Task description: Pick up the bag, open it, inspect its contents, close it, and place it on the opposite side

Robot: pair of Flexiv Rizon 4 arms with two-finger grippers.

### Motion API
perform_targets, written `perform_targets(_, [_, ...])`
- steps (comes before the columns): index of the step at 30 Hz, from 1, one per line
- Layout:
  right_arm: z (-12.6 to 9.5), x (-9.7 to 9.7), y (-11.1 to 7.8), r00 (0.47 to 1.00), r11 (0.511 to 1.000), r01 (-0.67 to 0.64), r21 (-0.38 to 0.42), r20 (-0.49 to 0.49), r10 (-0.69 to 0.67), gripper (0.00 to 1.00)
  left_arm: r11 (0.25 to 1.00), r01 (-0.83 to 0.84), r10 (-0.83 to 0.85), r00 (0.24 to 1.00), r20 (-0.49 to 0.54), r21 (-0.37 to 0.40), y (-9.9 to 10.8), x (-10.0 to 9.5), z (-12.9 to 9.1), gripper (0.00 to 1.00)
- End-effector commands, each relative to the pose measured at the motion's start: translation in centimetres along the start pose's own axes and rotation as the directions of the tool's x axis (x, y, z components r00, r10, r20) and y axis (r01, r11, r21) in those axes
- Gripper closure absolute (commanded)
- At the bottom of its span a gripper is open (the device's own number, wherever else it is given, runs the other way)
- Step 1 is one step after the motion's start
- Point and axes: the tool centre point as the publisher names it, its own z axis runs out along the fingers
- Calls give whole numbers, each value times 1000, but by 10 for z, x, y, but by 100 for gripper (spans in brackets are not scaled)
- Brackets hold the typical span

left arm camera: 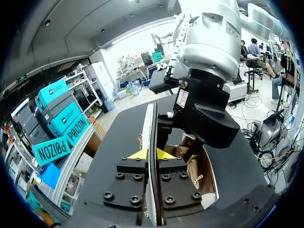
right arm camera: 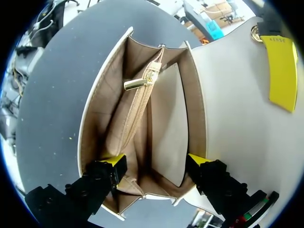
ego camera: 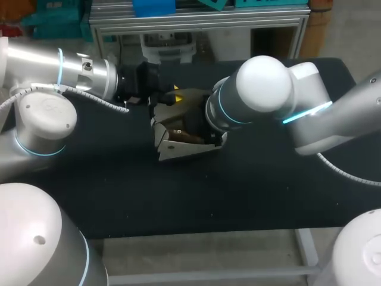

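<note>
The bag [ego camera: 178, 146] is seen at the middle of the dark worktop [ego camera: 119, 190], open, with both arms gathered over it. It is pale on the outside and lined in tan.

The left arm [ego camera: 89, 74] is brought in from the left, and the left tool [ego camera: 172, 95] is set at the far side of the bag. In the left wrist view, the bag's flap [left arm camera: 150, 128] is shown edge-on, standing upright between the two yellow tips. The left tool [left arm camera: 151, 155] is closed narrowly on that flap, with a finger on either face. One of its yellow fingers [right arm camera: 280, 71] can also be made out in the right wrist view, laid flat against the flap [right arm camera: 237, 109] near a small gold snap.

The right arm [ego camera: 262, 83] is brought in from the right and bent down over the bag, so that its tool is hidden under its own wrist in the head view. In the right wrist view, the right tool [right arm camera: 154, 161] is held wide, with its two fingers set in the mouth of the bag [right arm camera: 166, 118]. Each yellow tip appears to lie against an opposite inner wall, though contact cannot be confirmed. Ahead of the fingers the interior is laid bare. A zipped middle pocket is seen, with a gold zip pull [right arm camera: 135, 84] at its far end and an open compartment on each side.
</note>
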Motion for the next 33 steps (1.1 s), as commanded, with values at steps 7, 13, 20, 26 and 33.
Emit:
perform_targets(7, [-6, -2, -2, 999, 1000, 11, 2, 37, -11, 100, 1000, -2, 2, 1000, -1, 1, -1, 1, -1, 100])
perform_targets(13, [-17, -6, 1, 997, 1000, 24, 1, 76, -24, 100, 1000, -2, 2, 1000, 0, 2, -1, 1, -1, 100])
perform_targets(20, [-38, -10, 3, 991, 999, 35, -1, 131, -35, 100, 1000, -4, 4, 1000, 8, -6, -4, 3, -3, 100])
perform_targets(26, [-63, -12, 6, 978, 999, 44, 4, 202, -44, 100, 1000, -1, 2, 1000, 15, -17, -8, 5, -3, 100])
perform_targets(33, [-101, -10, 7, 955, 998, 52, 23, 290, -57, 100, 998, 68, -68, 997, -25, -12, -19, 11, -8, 100])
